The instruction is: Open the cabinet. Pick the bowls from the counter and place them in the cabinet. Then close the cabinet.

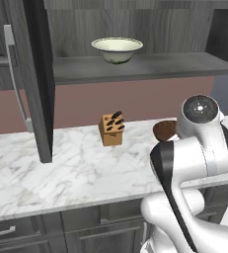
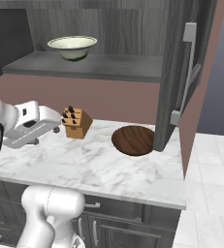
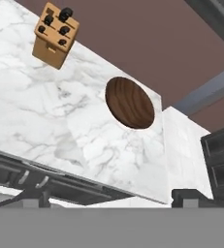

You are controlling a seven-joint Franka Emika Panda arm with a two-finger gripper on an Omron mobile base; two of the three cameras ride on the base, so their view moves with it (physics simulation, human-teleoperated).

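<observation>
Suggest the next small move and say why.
Probably bring the open, empty tool down toward the shallow dark brown wooden bowl, which sits on the white marble counter. The deep cream-white ceramic bowl is already on the shelf of the open dark wood-grain cabinet, so this bowl seems next.

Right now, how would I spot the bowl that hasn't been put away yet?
Find the long white marble counter under the open dark cabinet. On it, right of the small tan knife block and beside the open right door, sits the wooden bowl. It is shallow and dark brown, unlike the deep cream bowl already up on the cabinet shelf.
</observation>
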